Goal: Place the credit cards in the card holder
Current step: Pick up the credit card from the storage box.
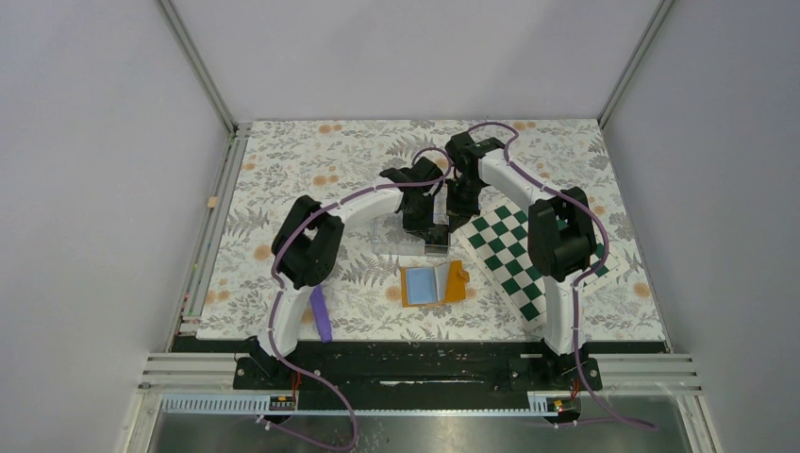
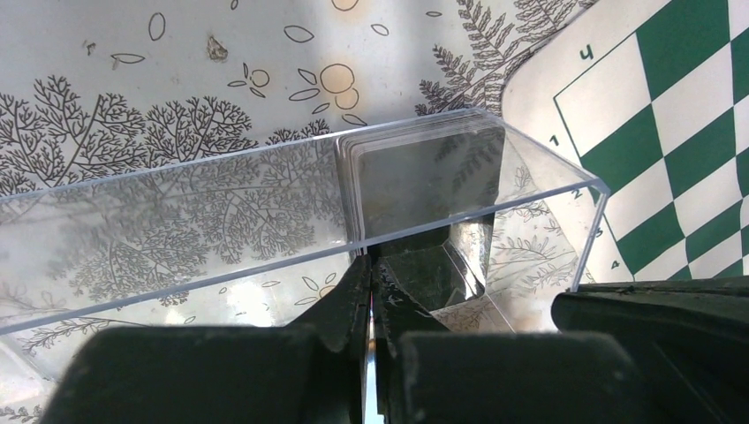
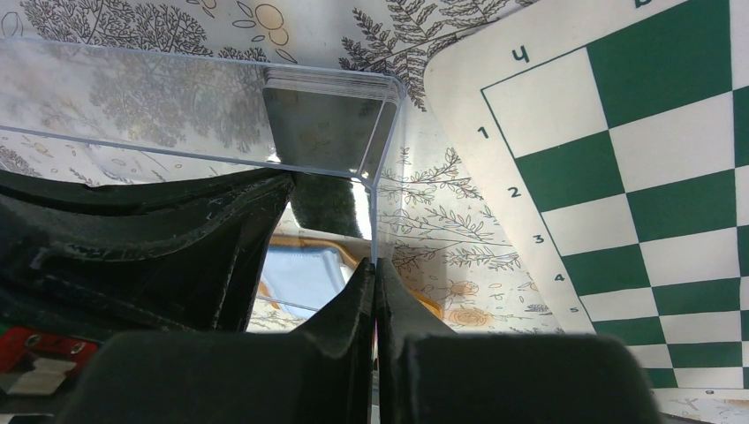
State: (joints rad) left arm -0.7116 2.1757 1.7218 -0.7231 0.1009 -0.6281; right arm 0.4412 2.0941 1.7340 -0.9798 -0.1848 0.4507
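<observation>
Top external view shows the two arms reaching in to the middle of the table (image 1: 311, 160), which has a leaf-and-flower cover. Their wrists meet over a clear box (image 1: 401, 238). The card holder (image 1: 432, 283) lies open nearer to the arm bases than the box, with its light blue lining facing up and its orange cover spread beneath. No card is seen on it. A green and white chess mat (image 1: 514, 260) lies to the right, and its edge is near the holder. A purple object (image 1: 321, 313) rests beside the base of the left arm.

In the left wrist view, the credit cards (image 2: 424, 190) are inside the box, in a dark stack at the end nearest the chess mat. The left gripper (image 2: 369, 269) is closed and its tips are at the near edge of the stack. A thin pale line shows between the fingers – I cannot tell if this is a card or only a gap.

In the right wrist view, the right gripper (image 3: 375, 274) is also closed. The edge of the box's end wall runs straight down between its tips – it pinches the box there. Below the box, a part of the holder is visible, blue with an orange rim.
</observation>
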